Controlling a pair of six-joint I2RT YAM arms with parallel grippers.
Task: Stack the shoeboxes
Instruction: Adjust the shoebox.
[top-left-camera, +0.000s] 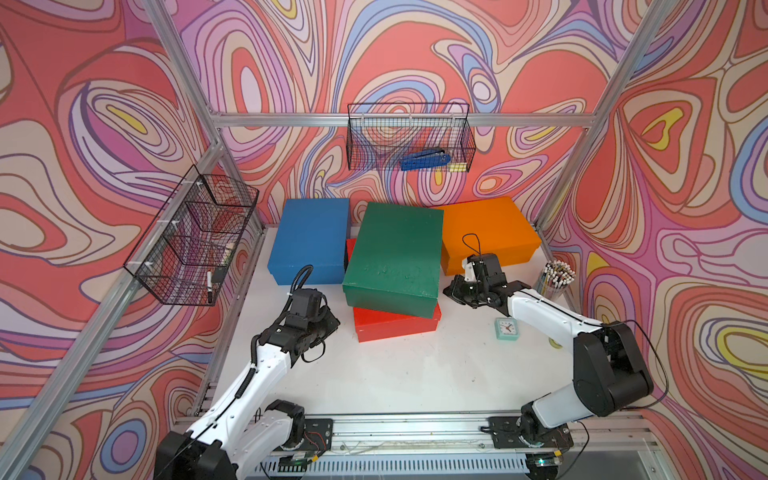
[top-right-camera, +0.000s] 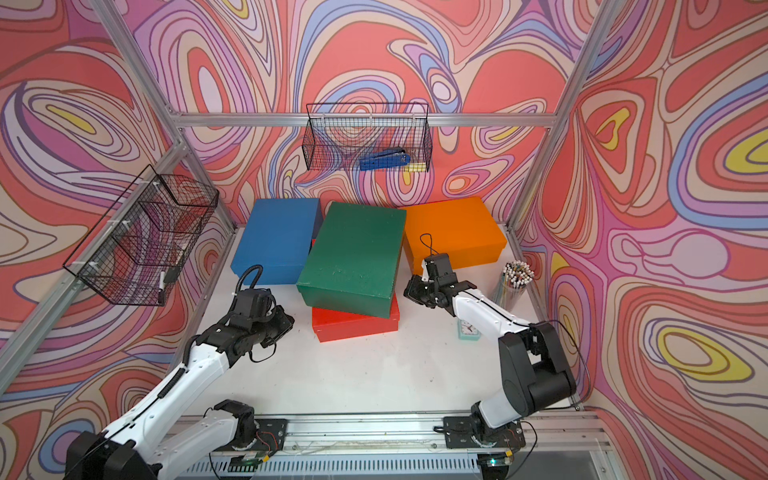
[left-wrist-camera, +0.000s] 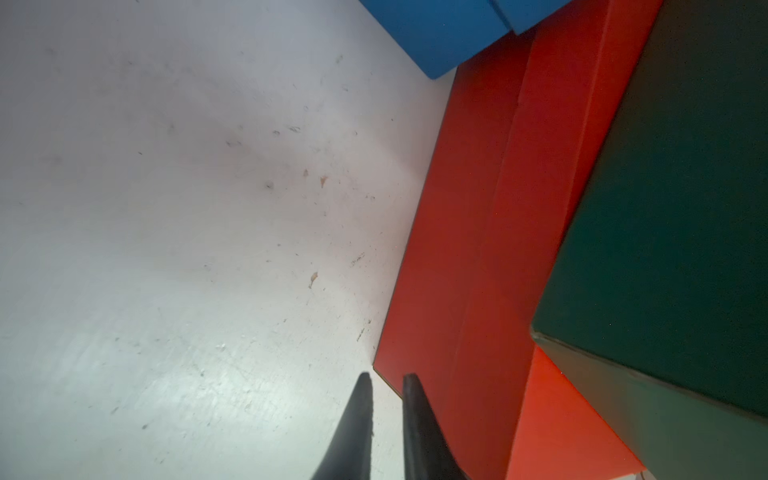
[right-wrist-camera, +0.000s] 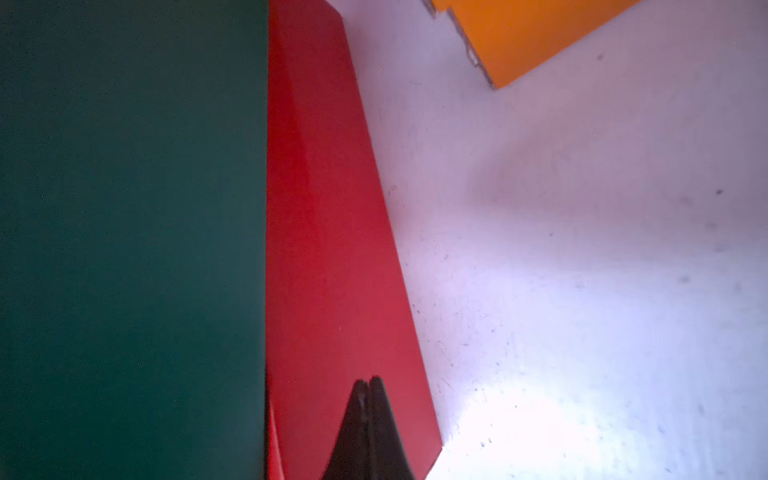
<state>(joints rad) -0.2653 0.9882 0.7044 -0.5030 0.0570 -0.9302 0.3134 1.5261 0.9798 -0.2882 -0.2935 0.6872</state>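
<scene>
both top views: green shoebox (top-left-camera: 395, 253) on red shoebox (top-left-camera: 395, 326), stapler (top-left-camera: 424, 160) in basket (top-left-camera: 365, 145)

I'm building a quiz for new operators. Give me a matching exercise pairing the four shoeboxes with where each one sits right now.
Things:
1. green shoebox
2. red shoebox
3. blue shoebox
4. orange shoebox

Places:
A. underneath another box
B. unstacked, nearest the pencil cup
C. on top of another box
D. unstacked, nearest the side wire basket

Pairs: 1-C, 2-A, 3-D, 4-B
</scene>
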